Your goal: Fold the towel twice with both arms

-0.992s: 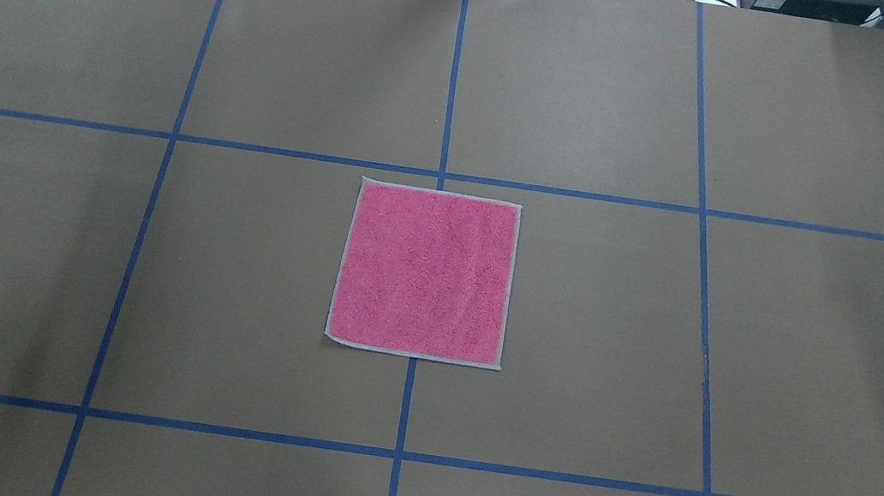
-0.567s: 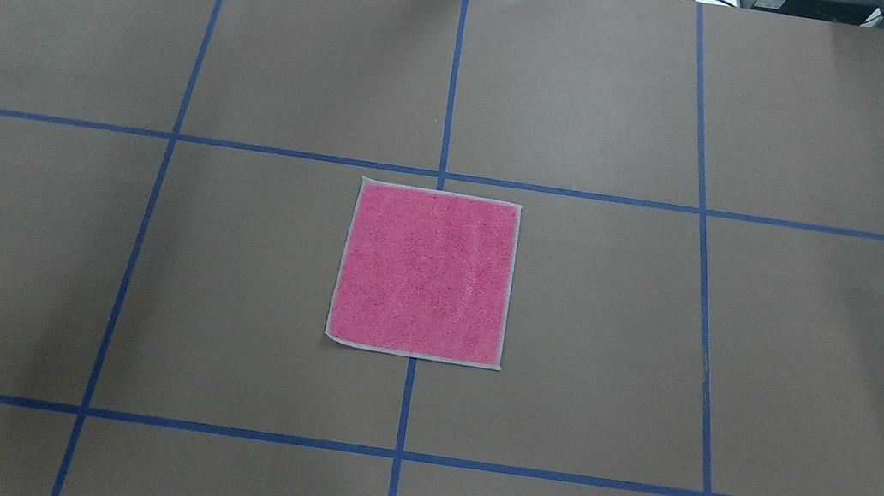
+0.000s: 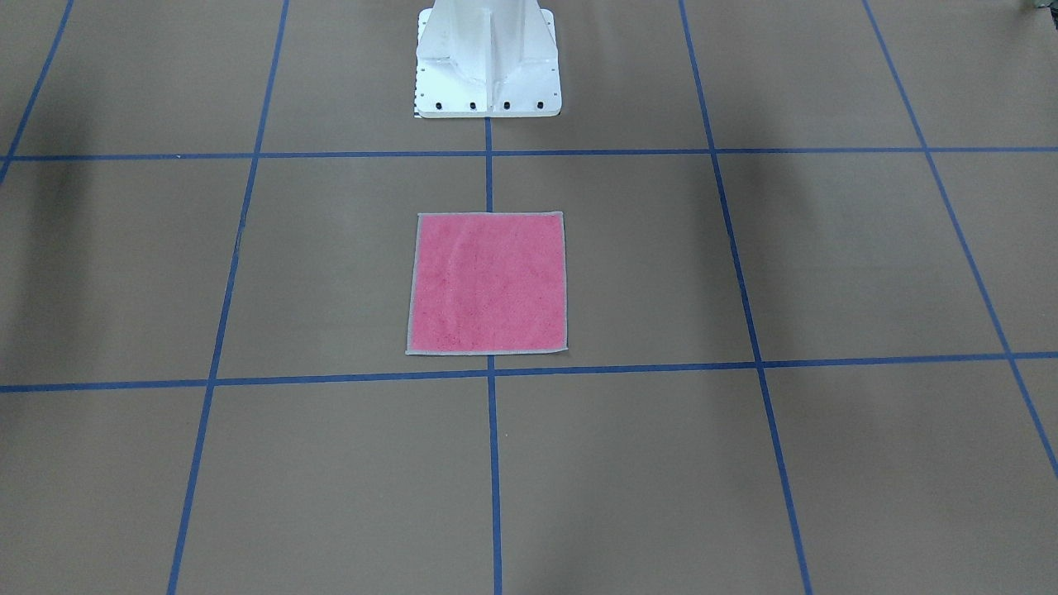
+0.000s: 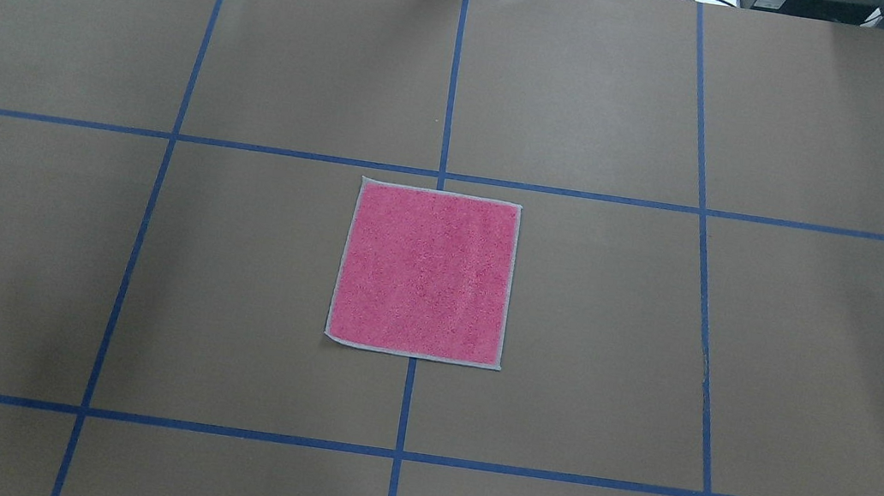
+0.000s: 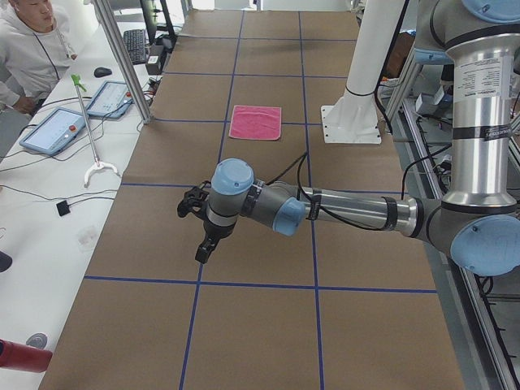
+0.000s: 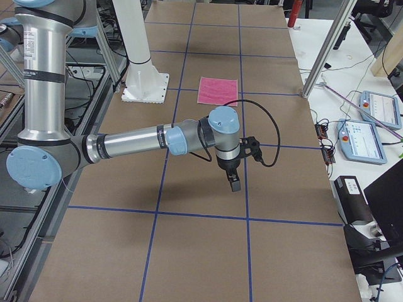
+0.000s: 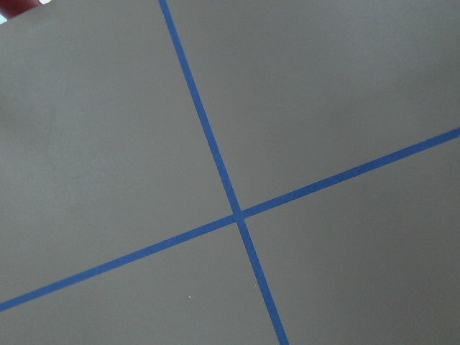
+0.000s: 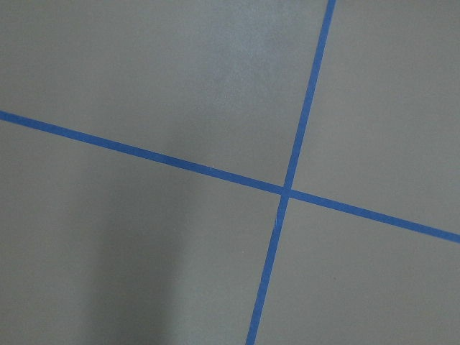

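The towel (image 4: 424, 271) lies flat and unfolded, pink face up with its light grey hem showing, on the brown table's middle, just ahead of the pedestal; it also shows in the front view (image 3: 488, 283). No arm appears in the overhead or front views. In the left side view my left gripper (image 5: 203, 244) hangs over the table far from the towel (image 5: 255, 122). In the right side view my right gripper (image 6: 234, 182) hangs likewise far from the towel (image 6: 217, 90). I cannot tell whether either is open or shut. Both wrist views show only table and blue tape, save for a red object at the left one's top left corner.
The white bolted pedestal (image 3: 488, 62) stands at the table's near edge by the robot. Blue tape lines (image 4: 452, 85) grid the brown table. A side bench holds tablets (image 5: 53, 130) and a reacher tool (image 5: 89, 130), with an operator (image 5: 28, 49) beside it.
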`<action>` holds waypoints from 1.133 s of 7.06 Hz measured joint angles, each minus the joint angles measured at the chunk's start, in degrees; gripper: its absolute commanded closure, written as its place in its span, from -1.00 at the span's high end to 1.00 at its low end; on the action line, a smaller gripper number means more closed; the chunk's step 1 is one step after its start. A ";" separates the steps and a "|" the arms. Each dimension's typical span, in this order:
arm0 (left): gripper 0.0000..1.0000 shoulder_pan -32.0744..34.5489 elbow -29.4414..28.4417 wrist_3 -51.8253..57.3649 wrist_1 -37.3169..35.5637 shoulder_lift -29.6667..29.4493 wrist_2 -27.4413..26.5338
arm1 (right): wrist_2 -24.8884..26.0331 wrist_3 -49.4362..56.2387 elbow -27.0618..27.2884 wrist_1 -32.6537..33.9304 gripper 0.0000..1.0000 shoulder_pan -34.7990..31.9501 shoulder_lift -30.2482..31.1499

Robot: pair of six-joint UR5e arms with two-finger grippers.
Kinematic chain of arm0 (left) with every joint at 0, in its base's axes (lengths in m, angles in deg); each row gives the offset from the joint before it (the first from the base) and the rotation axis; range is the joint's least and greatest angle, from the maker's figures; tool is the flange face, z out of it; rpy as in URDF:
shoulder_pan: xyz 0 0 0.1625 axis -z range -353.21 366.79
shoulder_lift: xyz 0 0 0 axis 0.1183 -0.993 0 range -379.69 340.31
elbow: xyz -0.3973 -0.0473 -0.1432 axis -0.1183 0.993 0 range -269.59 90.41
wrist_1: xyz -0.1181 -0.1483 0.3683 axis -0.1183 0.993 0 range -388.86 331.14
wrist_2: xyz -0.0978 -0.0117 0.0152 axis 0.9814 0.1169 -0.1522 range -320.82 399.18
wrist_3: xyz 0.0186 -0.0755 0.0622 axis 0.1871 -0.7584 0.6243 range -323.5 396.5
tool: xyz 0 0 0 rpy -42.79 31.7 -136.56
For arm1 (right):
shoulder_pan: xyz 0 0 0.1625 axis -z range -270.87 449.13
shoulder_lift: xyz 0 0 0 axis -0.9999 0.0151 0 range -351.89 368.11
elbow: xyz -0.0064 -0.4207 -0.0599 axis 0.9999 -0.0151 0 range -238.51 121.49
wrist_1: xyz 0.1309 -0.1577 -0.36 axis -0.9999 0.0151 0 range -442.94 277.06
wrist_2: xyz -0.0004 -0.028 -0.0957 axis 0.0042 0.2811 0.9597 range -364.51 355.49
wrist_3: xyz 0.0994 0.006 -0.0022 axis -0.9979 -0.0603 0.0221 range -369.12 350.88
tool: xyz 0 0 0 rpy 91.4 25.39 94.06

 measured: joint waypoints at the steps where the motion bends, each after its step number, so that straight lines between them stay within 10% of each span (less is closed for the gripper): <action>1: 1.00 -0.02 -0.21 -1.01 2.12 -0.44 0.05 | 0.00 -0.47 -0.95 -3.03 1.00 0.03 -0.30; 8: 1.00 -20.06 -0.06 -44.57 10.05 -15.14 -0.43 | 0.26 -47.44 -1.76 -12.08 0.98 18.10 -16.01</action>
